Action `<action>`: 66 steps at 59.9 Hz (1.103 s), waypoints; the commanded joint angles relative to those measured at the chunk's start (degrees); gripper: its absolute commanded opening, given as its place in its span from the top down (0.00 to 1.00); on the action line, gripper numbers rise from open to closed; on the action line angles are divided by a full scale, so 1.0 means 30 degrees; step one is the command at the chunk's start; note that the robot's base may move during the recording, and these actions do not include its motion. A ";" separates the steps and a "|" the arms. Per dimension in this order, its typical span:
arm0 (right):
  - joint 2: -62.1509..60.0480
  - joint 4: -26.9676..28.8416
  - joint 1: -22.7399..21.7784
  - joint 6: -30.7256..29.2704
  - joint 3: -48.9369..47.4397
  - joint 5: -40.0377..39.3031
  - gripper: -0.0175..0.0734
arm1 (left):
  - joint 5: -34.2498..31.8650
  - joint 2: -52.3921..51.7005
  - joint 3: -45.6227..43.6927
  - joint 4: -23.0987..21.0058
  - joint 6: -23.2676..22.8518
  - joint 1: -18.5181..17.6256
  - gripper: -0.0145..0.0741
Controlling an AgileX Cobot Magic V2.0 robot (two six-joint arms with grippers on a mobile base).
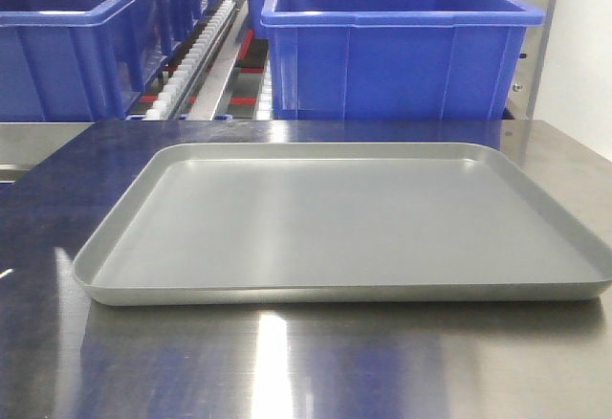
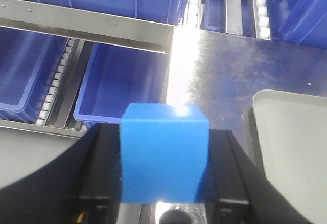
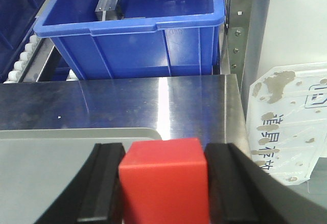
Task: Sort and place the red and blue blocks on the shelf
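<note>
Left wrist-mounted view: the left gripper pinches the blue block between its 2 black fingers. It is held in front of the shelf, whose steel rail crosses above a blue bin on the lower tier. In the right wrist-mounted view, the right gripper clamps the red block over the corner of the grey tray on the steel tabletop, facing a second blue bin. In the front-facing view, the tray lies flat on the tabletop.
</note>
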 commanded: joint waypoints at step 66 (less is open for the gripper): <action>-0.0138 0.0036 -0.0132 -0.0108 -0.0553 -0.1518 0.74 | -0.1477 -0.0094 -0.0579 0.0256 -0.0147 -0.0006 0.69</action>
